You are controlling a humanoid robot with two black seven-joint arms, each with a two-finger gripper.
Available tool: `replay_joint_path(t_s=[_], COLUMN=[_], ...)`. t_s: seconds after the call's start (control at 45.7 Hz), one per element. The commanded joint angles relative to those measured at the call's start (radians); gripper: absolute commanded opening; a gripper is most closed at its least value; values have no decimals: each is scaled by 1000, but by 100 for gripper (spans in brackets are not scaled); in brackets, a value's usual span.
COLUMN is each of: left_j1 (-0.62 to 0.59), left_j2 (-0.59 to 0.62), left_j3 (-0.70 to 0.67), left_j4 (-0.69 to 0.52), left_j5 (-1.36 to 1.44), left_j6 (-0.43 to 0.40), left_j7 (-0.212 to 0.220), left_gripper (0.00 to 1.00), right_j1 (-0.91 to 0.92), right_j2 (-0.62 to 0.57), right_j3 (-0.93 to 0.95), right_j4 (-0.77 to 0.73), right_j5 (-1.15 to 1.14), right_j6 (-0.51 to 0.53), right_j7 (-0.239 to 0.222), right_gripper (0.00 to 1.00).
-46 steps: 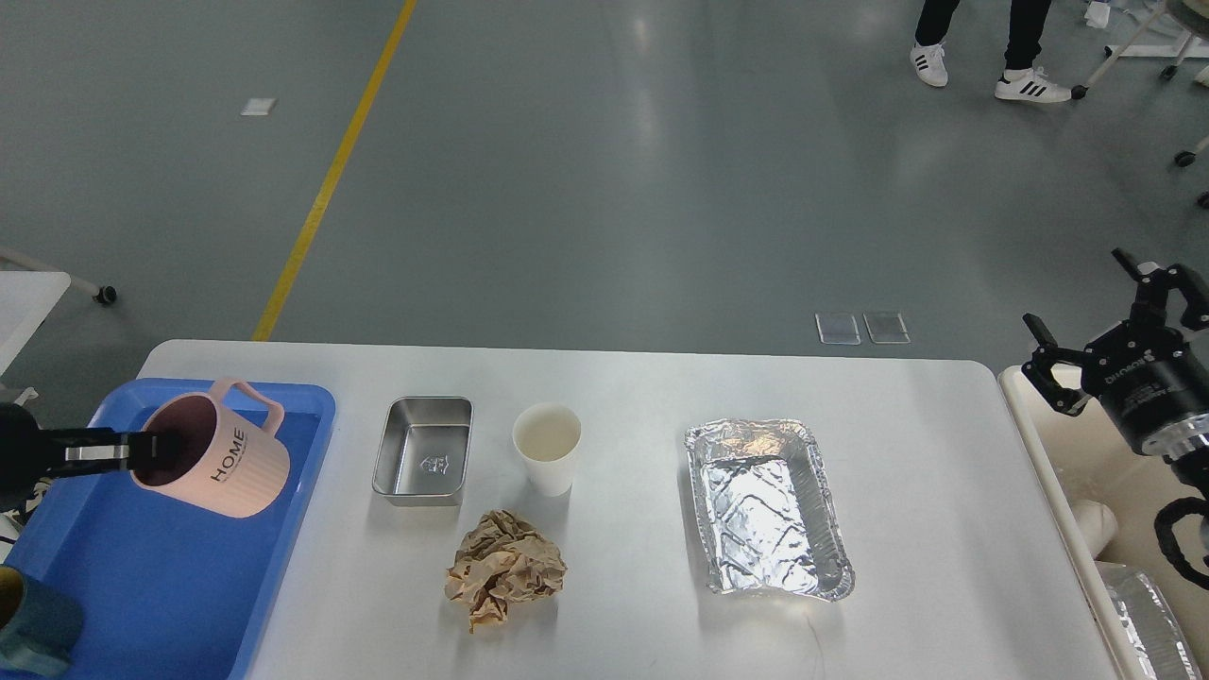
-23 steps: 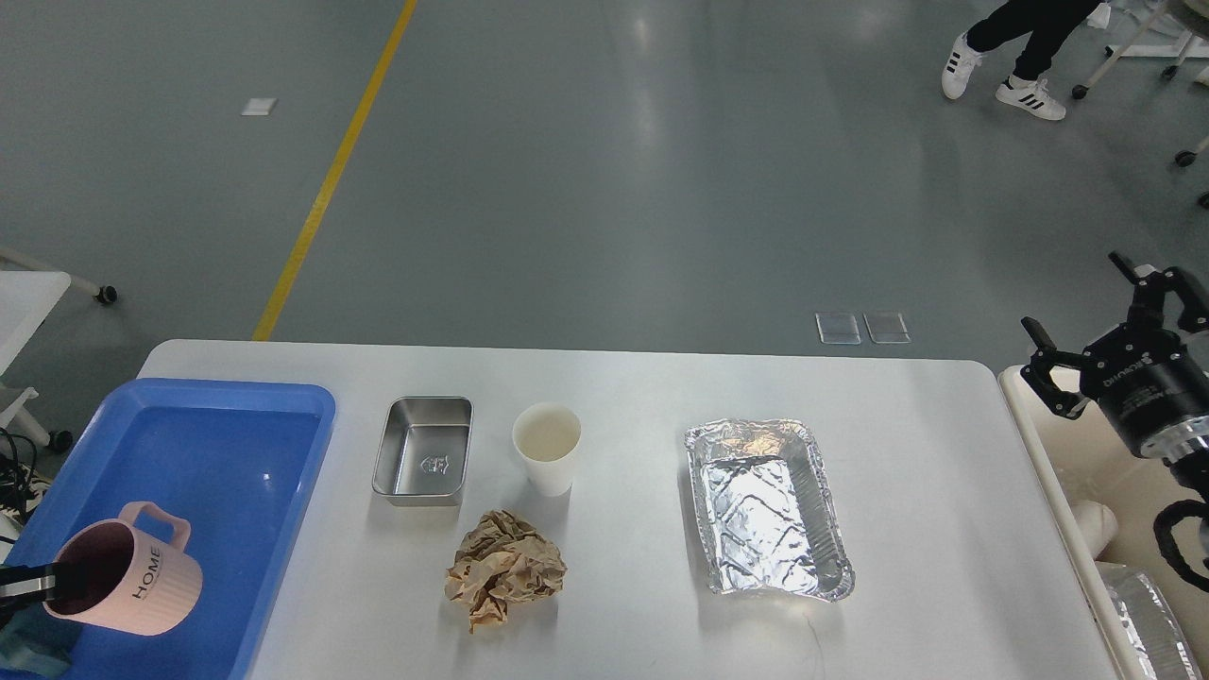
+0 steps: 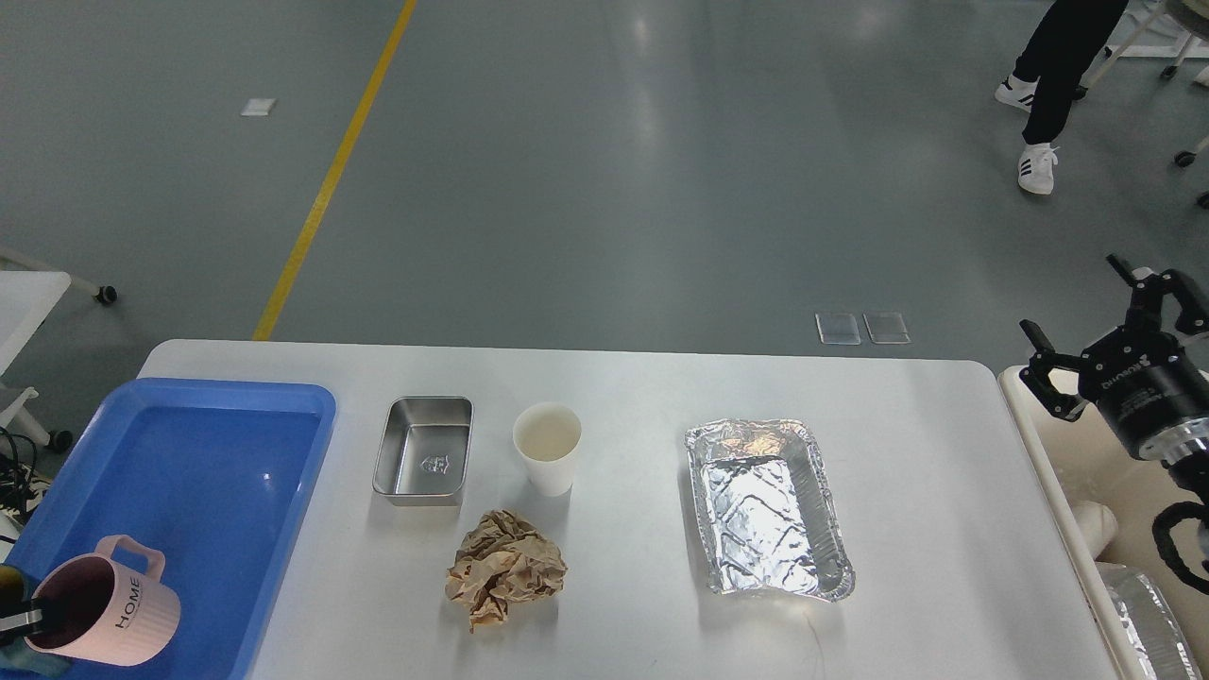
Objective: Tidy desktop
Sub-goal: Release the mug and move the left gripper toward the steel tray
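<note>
At the bench's (image 3: 623, 378) left edge, the left gripper (image 3: 28, 619) has its jaws clamped on the rim of a pink mug (image 3: 104, 614) over the blue tray's (image 3: 283, 397) near end. Beyond the right edge, the right gripper's (image 3: 1086, 331) jaws are spread wide.

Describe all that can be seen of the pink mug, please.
The mug is pale pink with fine vertical ribs, a darker inside and the black word HOME on its side. It looks like plastic or ceramic. One loop handle points away from the camera. It is tilted, its mouth turned to the left, at the near left corner of the blue tray. The left gripper reaches into its mouth at the rim.
</note>
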Motion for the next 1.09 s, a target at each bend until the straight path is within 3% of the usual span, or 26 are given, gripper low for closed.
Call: replay_joint_path(t_s=[0.0, 0.066, 0.153, 0.219, 0.241, 0.569, 0.678, 0.832, 1.072], left_j1=[-3, -6, -8, -11, -12, -26, -49, -43, -45], left_j2=[-34, -46, -57, -60, -60, -52, -46, -37, 43], left_j3=[0, 0, 0, -1, -1, -12, -31, -110, -158], left_j4=[11, 14, 16, 14, 14, -7, -59, -190, -306], left_j5=[13, 13, 13, 13, 11, 8, 2, -12, -12], left_j6=[9, 15, 17, 17, 17, 12, 17, 21, 98], left_j7=[2, 8, 14, 17, 17, 26, -12, -164, -178], left_gripper=[8, 17, 45, 73, 76, 94, 96, 96, 97], right_j1=[0, 0, 0, 0, 0, 1, 3, 1, 0], right_j2=[1, 1, 1, 1, 1, 15, 15, 8, 1], right_j3=[1, 1, 1, 1, 1, 1, 1, 1, 2], right_j4=[3, 3, 3, 4, 4, 7, 7, 7, 7], right_j5=[0, 0, 0, 0, 0, 0, 0, 0, 1], right_j6=[0, 0, 0, 0, 0, 0, -2, -2, -2], right_j7=[0, 0, 2, 0, 2, 0, 0, 0, 0], right_gripper=[100, 100, 100, 100, 100, 100, 100, 100, 100])
